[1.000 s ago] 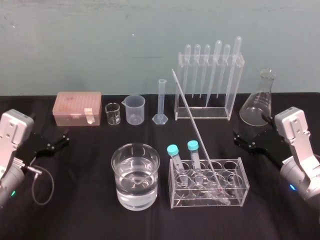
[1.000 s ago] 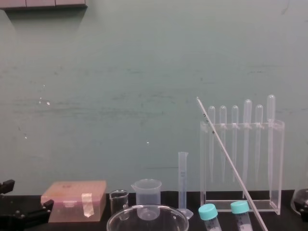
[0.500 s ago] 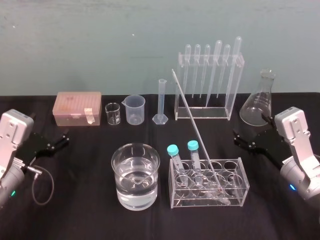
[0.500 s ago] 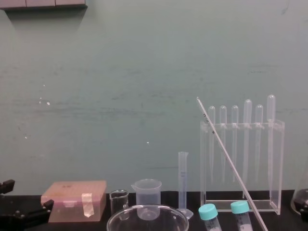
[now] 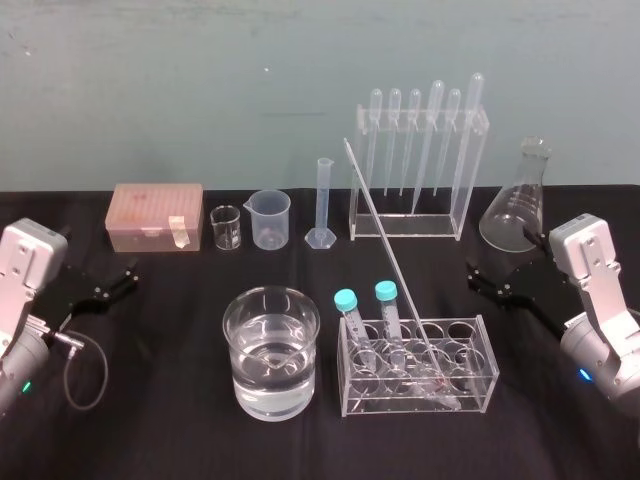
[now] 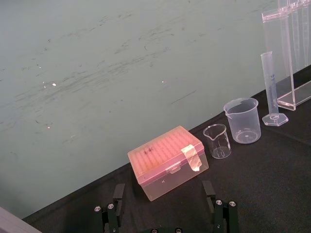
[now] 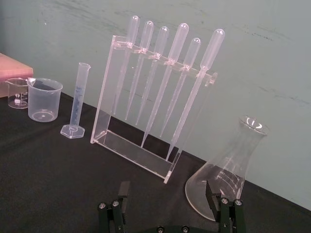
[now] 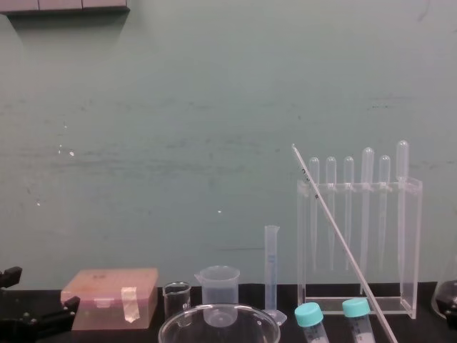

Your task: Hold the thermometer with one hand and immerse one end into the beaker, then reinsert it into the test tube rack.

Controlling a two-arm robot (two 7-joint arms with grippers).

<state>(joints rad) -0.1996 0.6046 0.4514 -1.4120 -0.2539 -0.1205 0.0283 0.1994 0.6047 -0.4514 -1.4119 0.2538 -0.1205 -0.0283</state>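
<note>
The thermometer (image 5: 390,255), a long thin glass rod, leans with its lower end in the low clear test tube rack (image 5: 470,385), beside two blue-capped tubes (image 5: 347,305). Its upper end rises toward the back; in the chest view the thermometer (image 8: 335,229) crosses in front of the pipettes. The beaker (image 5: 270,385), wide and holding water, stands left of that rack. My left gripper (image 5: 110,285) rests open at the table's left, far from the beaker; its fingers (image 6: 116,194) hold nothing. Open and holding nothing too, my right gripper (image 5: 490,282) sits right of the rack.
At the back stand a pink box (image 5: 155,215), a tiny glass beaker (image 5: 226,228), a plastic spouted beaker (image 5: 270,218), a graduated cylinder (image 5: 322,205), a tall acrylic stand (image 5: 465,180) of pipettes and a conical flask (image 5: 518,205) just behind my right gripper.
</note>
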